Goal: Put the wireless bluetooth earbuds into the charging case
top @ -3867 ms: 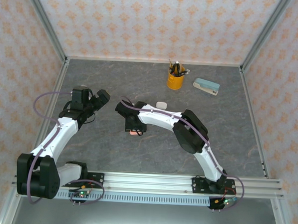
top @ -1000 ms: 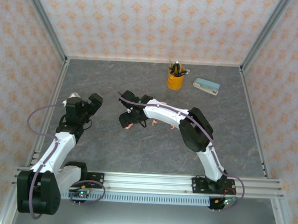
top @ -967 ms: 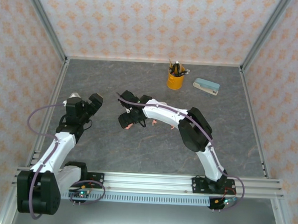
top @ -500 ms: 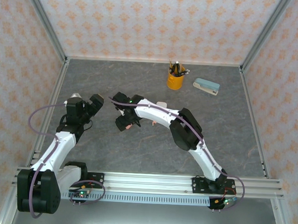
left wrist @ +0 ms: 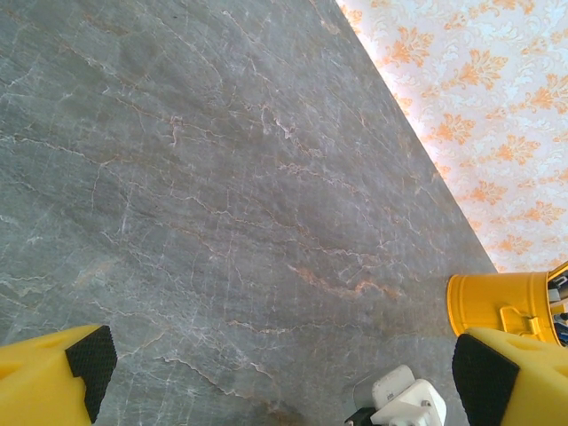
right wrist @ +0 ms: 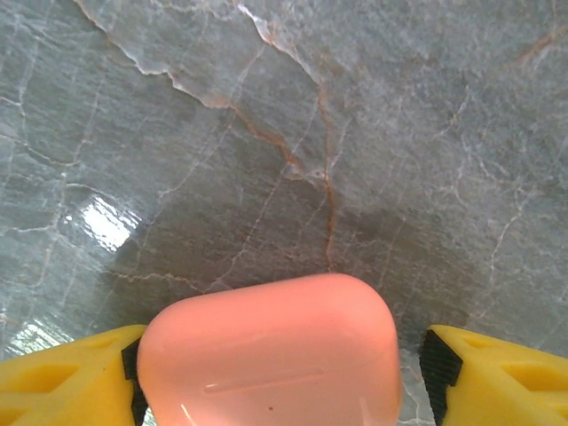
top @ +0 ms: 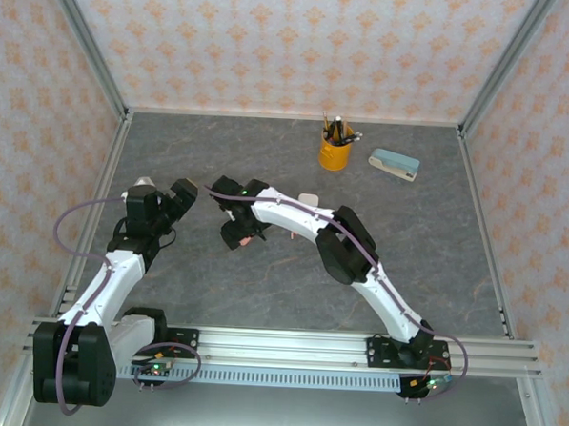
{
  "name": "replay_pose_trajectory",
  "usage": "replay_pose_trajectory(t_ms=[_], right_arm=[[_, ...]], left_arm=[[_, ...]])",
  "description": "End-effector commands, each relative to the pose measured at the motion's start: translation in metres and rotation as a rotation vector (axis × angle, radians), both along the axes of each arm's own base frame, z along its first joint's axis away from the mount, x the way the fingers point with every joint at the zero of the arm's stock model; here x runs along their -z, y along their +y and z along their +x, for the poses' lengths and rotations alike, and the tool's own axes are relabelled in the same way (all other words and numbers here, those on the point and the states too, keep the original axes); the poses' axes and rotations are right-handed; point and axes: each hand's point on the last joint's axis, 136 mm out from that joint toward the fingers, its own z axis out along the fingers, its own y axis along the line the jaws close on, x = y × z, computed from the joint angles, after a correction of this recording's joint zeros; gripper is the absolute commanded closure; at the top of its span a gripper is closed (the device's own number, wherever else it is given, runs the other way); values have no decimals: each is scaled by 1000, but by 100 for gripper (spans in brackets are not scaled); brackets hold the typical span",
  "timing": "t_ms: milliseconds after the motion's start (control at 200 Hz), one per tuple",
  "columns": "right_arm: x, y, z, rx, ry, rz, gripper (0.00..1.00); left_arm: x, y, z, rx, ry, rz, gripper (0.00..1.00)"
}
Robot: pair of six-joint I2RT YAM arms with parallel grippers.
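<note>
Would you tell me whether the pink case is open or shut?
Shut: the pink case is one smooth pebble, with only a thin seam and no raised lid.

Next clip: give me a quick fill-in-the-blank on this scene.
The right gripper straddles a case coloured ___.
The pens stand in a ___ cup.
The left gripper has its jaws ___, nothing between them.
Missing: pink; yellow; open.
</note>
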Motion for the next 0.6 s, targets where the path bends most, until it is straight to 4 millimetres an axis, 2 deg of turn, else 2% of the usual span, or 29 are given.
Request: replay_pose_trajectory(t_ms=[0,185,335,475,596], right_arm=[[11,-10,-1,17,1,-70,24],[10,-17,0,90,-10,-91,31],[3,-29,2,240,-33,-91,41],[-5,-50,2,429,-72,-102,42],[-6,-65,-9,565,-62,-79,42]], left_arm=[[-10,3,4,-4,-25,2,0],[-8,1,4,-3,-29,-8,0],[-8,1,5,1,-29,-12,0],[-10,0,5,1,-34,-14,0],[-12,-1,6,6,-38,-16,0]])
